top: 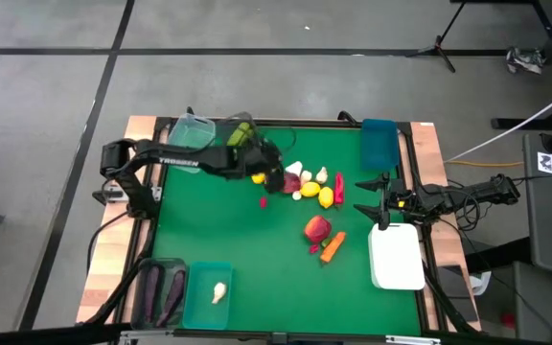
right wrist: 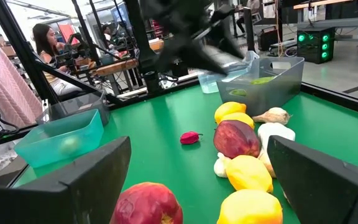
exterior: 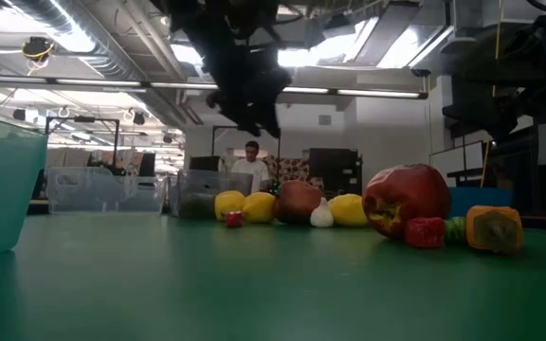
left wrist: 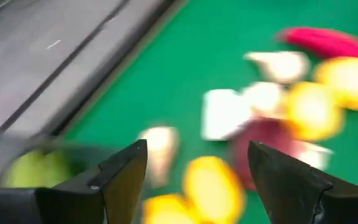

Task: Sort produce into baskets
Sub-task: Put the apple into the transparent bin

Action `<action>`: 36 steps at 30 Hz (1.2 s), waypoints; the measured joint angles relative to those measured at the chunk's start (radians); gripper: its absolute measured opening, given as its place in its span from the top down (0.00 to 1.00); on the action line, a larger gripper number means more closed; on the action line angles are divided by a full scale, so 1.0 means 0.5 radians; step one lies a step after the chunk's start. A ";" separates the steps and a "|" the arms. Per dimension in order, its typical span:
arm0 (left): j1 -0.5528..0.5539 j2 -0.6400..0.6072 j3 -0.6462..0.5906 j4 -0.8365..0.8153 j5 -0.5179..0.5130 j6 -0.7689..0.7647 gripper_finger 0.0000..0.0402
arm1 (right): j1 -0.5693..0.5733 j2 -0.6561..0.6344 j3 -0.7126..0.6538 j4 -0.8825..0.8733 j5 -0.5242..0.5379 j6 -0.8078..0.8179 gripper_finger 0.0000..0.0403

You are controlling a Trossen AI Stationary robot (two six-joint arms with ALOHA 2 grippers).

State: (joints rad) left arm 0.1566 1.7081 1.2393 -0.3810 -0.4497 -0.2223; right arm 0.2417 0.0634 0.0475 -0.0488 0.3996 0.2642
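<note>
Produce lies in one loose cluster (top: 307,185) near the far middle of the green table (top: 257,244): lemons, garlic bulbs, a red pepper. A big red fruit (top: 317,228) and a carrot (top: 333,246) sit apart, nearer the white tray (top: 397,257). The left gripper (top: 264,165) hangs over the cluster's far-left edge with jaws apart and nothing between them, probably because it is between picks; the grey tub (top: 241,127) with green items is just behind it. The right gripper (top: 370,189) waits wide open at the right side, just beside the blue tub (top: 379,144). Tubs stand along the edges, so the middle is free for moving; a garlic bulb (top: 218,292) already lies in the near teal tub (top: 207,295).
</note>
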 joint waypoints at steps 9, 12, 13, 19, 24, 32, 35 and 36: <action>-0.044 0.149 -0.252 0.655 0.261 0.143 0.32 | 0.000 0.000 0.000 0.002 0.000 0.036 0.07; -0.021 0.247 -0.251 0.797 0.327 0.180 0.32 | 0.000 0.000 0.000 0.003 0.000 0.038 0.07; -0.011 0.280 -0.250 0.819 0.327 0.182 0.32 | 0.000 -0.001 0.000 0.003 0.000 0.039 0.07; 0.022 0.436 -0.251 0.852 0.324 0.145 0.32 | 0.000 0.000 0.000 0.002 0.000 0.039 0.07; 0.020 0.505 -0.241 0.871 0.307 0.133 0.32 | 0.000 -0.001 0.000 0.001 0.000 0.039 0.07; 0.020 0.526 -0.242 0.861 0.310 0.113 0.34 | 0.000 -0.001 0.000 0.000 0.000 0.039 0.07; 0.023 0.526 -0.242 0.852 0.350 0.096 0.37 | 0.000 -0.001 0.000 0.000 0.000 0.045 0.07; 0.023 0.526 -0.243 0.849 0.357 0.083 0.38 | 0.000 -0.001 0.000 0.000 0.000 0.045 0.07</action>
State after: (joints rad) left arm 0.1680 1.9709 1.1180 0.0435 -0.2712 -0.1805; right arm 0.2417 0.0631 0.0475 -0.0490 0.3996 0.2867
